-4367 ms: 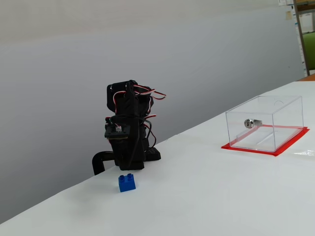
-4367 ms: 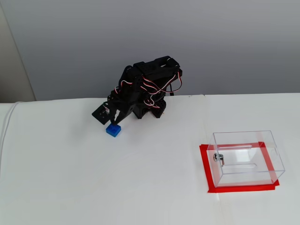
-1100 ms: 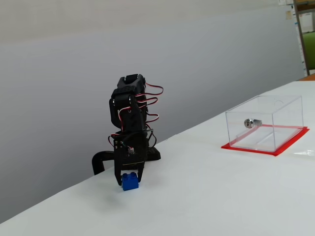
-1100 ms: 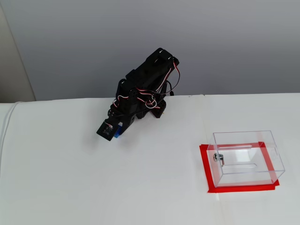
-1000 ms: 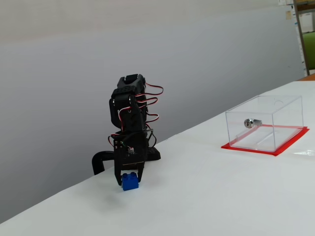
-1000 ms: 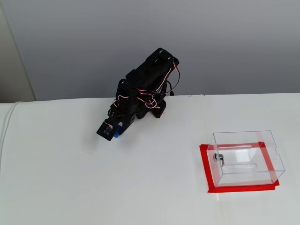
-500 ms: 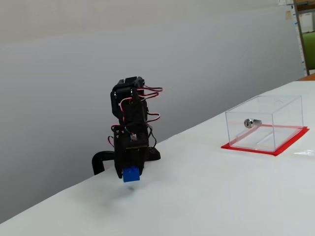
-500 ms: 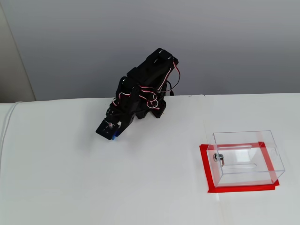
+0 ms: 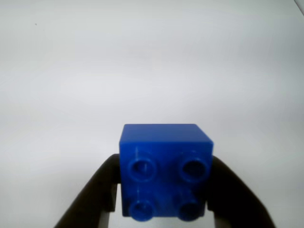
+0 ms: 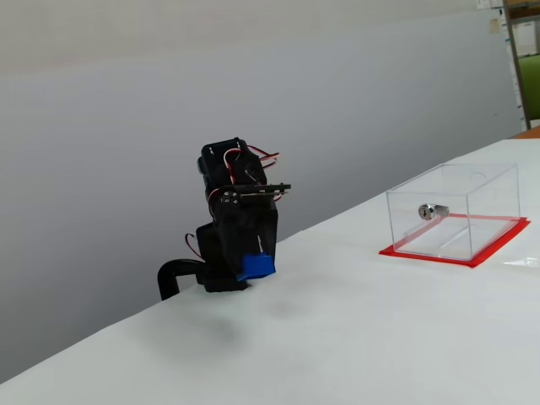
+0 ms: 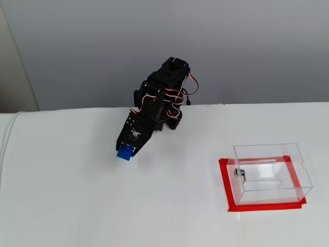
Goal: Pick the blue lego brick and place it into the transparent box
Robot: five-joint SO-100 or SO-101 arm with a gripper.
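Claw (image 10: 255,268): clenched on blue lego brick (image 9: 164,171), four studs facing the wrist view. Change: brick was on desk (image 11: 169,206) a second ago, now lifted clear; pick judged done, carry remains. Transparent box (image 11: 270,172): far right in both fixed views, on red base sheet (image 11: 231,205); silver cylinder (image 10: 433,211) inside. Obstructions: none on the bare desk between.

bright even light, soft shadows, sharp focus.
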